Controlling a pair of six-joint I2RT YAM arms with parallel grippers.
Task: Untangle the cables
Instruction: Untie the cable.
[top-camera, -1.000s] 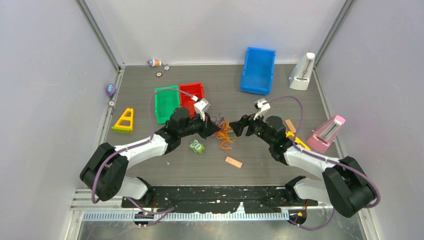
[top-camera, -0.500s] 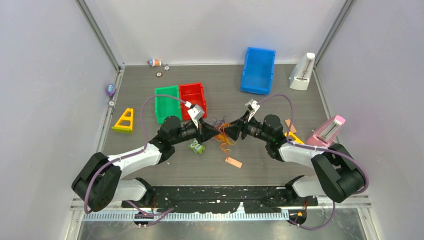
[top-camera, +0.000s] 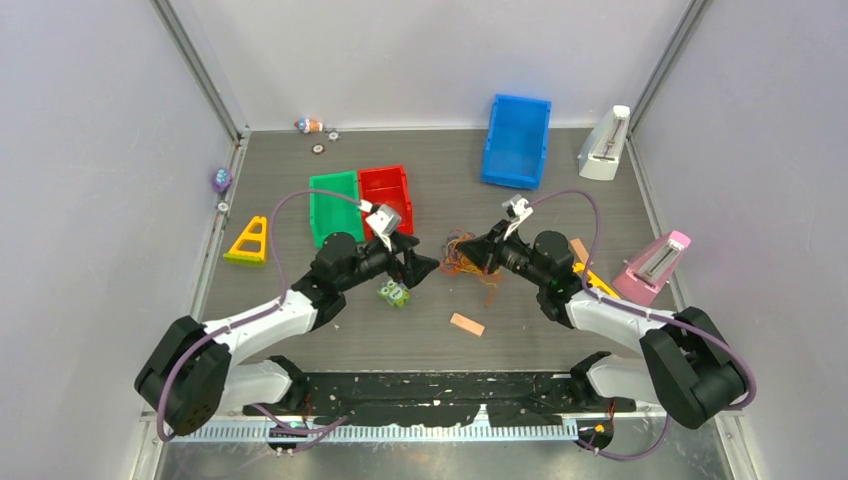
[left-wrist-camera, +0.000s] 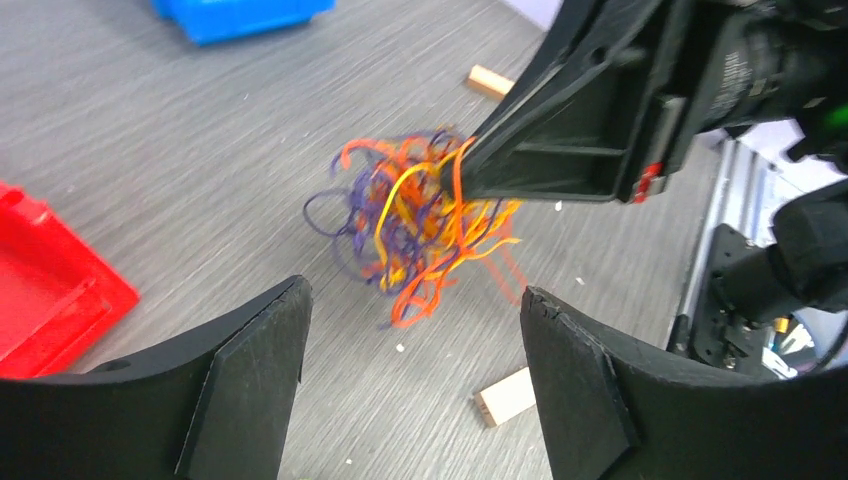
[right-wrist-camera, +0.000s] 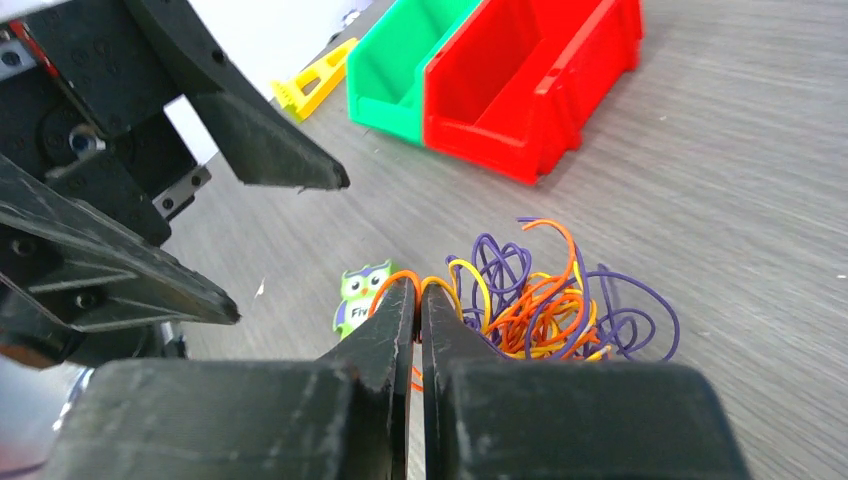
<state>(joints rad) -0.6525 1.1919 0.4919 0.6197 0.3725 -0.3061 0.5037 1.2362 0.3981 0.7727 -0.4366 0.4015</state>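
Observation:
The cables (top-camera: 461, 251) are one tangle of thin orange, yellow and purple strands in the middle of the table. My right gripper (top-camera: 472, 257) is shut on an orange loop at the tangle's edge, and in the right wrist view the strand curves over the closed tips (right-wrist-camera: 418, 290). The rest of the cables (right-wrist-camera: 548, 298) bunch to the right of the tips. In the left wrist view the cables (left-wrist-camera: 420, 222) hang from the right gripper. My left gripper (left-wrist-camera: 415, 296) stands open just short of them, holding nothing. It is left of the tangle from above (top-camera: 424, 266).
A green owl tag (top-camera: 394, 292) lies under the left gripper and a wooden block (top-camera: 466, 324) lies nearer me. Green bin (top-camera: 333, 206) and red bin (top-camera: 385, 190) stand behind the left arm, a blue bin (top-camera: 517, 140) far back. A yellow triangle (top-camera: 249, 242) is at left, a pink metronome (top-camera: 655, 264) at right.
The left gripper let go of the tangle, opened and drew back to the left. The right gripper closed on the cables and carried them slightly up.

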